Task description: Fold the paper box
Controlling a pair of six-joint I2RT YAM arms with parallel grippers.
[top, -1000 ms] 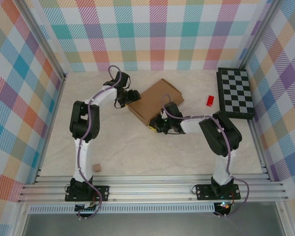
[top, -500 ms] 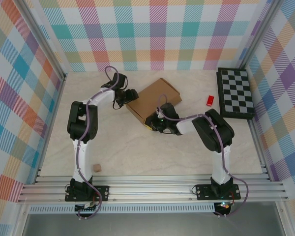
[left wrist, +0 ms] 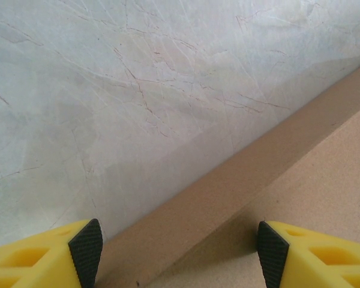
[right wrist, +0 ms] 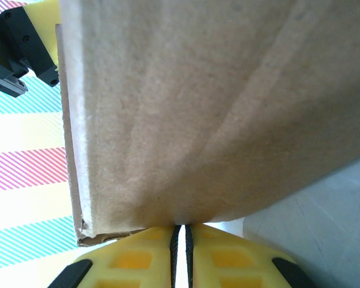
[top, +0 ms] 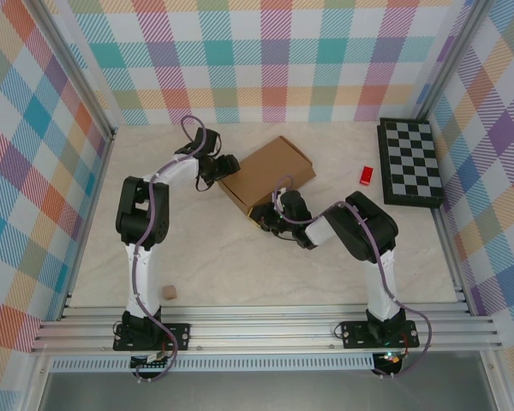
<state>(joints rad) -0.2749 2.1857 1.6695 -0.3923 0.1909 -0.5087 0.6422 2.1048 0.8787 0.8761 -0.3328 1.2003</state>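
One paper box point(top: 270, 174) on the tabletop, lid side flat, looks already closed into a shallow box. Its long axis runs diagonally, from the near-left end towards the far-right end. Both arms work the same near-left short end, one at each corner. The left end effector point(top: 223, 168) sits at the box's left corner. In the left wrist view the left end effector point(left wrist: 179, 252) has its fingers well apart, one over bare tabletop and the other over the box top point(left wrist: 312, 198), so it straddles the box's edge and clamps nothing. The right end effector point(top: 272, 216) is at the box's near corner. In the right wrist view the right end effector point(right wrist: 179, 240) has its fingers almost together, with only bright background in the slit between them and the cardboard of the box beyond their tips. I read that as pressed against the box wall or a flap, can't tell which. From the right end effector the body of the box lies away and up to the far right, so any tuck or press goes along the long axis. The right arm is the one in contact, the left only hovers beside. Count: one box, two end effectors, one checkered board point(top: 411, 163) well off the box's right end, one small red block point(top: 367, 175) between board and box, one tan cube point(top: 169, 292) well off to the box's near left
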